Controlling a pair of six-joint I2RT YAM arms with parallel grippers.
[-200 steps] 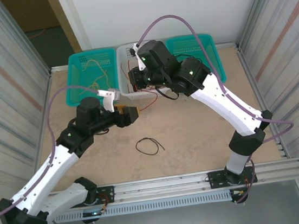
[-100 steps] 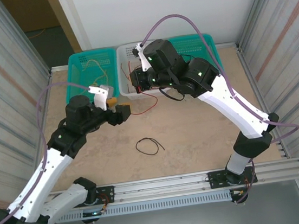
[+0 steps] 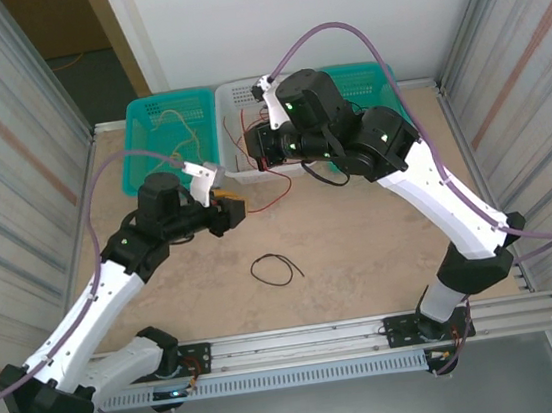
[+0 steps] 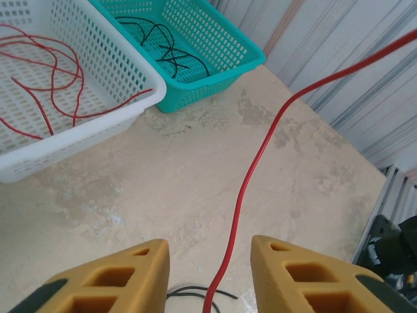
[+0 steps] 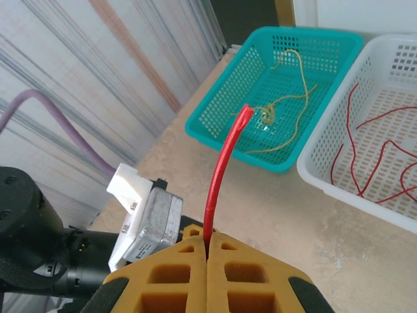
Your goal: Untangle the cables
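Observation:
A red cable is pinched in my right gripper, which is shut on it; a short free end sticks up above the fingers. In the left wrist view the same red cable runs between the fingers of my left gripper, which is open and not touching it. From above, my left gripper sits left of centre and the red cable runs from it toward the right arm. A black cable lies looped on the table; its end shows below the left fingers.
A white basket at the back holds more red cables. The teal basket to its left holds yellowish cables. The teal basket to its right holds black ones. Metal walls close both sides.
The right arm has risen and drawn to the right with the red cable. The left arm swung left, then came partly back, its gripper ending slightly left of where it began.

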